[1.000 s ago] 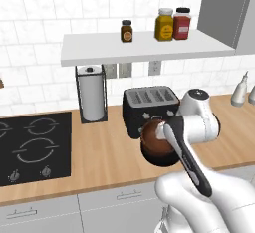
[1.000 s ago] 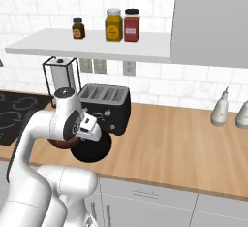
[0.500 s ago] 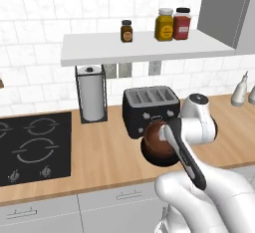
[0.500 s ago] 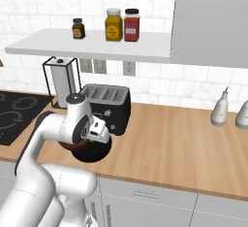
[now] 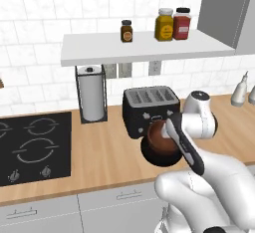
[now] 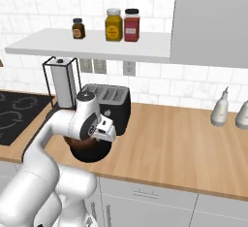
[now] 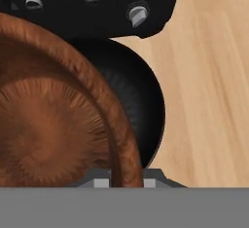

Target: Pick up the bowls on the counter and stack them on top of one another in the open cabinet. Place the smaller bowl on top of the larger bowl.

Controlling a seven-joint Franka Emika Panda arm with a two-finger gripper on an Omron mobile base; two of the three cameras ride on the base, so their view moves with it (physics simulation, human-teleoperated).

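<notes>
Jaws (image 7: 125,179) straddle the brown bowl's (image 5: 160,135) rim, one finger inside, one outside, for a rim pinch. It sits above the black bowl (image 7: 138,106) on the surface (image 6: 174,136), before the toaster (image 5: 151,107).

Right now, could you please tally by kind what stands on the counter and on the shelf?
Bowls: 2, the brown bowl and the black bowl
Toaster: 1
Paper towel holder: 1
Shelf jars: 3
Counter bottles: 2
Total: 9
</notes>
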